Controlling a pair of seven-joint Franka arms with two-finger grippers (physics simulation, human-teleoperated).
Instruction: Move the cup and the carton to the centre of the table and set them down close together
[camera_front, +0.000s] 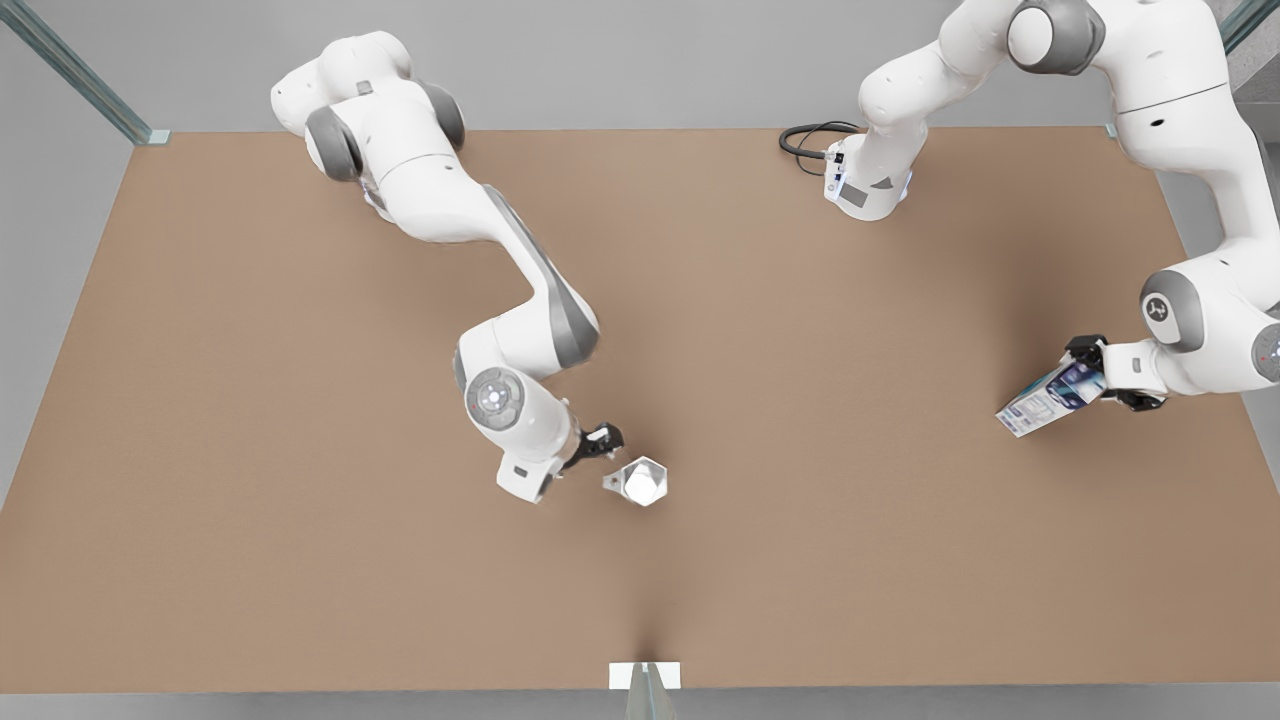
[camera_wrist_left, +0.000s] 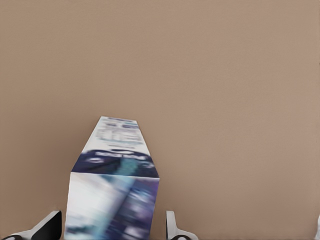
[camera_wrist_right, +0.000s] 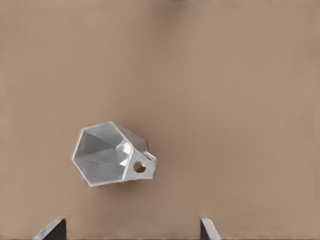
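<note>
On the light-brown table (camera_front: 300, 400) the silvery faceted cup (camera_front: 640, 481) stands near the middle, its small tab pointing toward my right gripper (camera_front: 600, 440). That gripper is open and hovers just beside the cup without touching it. In the right wrist view the cup (camera_wrist_right: 112, 155) lies beyond the spread fingertips (camera_wrist_right: 52, 229). At the front view's right, my left gripper (camera_front: 1095, 375) is shut on the white, blue and teal carton (camera_front: 1045, 398), held tilted above the table. In the left wrist view the carton (camera_wrist_left: 115, 180) sits between the fingers (camera_wrist_left: 172, 229).
A black cable (camera_front: 805, 140) loops beside an arm's base (camera_front: 865, 190) at the table's far edge. A small white plate (camera_front: 645, 675) marks the middle of the near edge. Bare tabletop lies between the cup and the carton.
</note>
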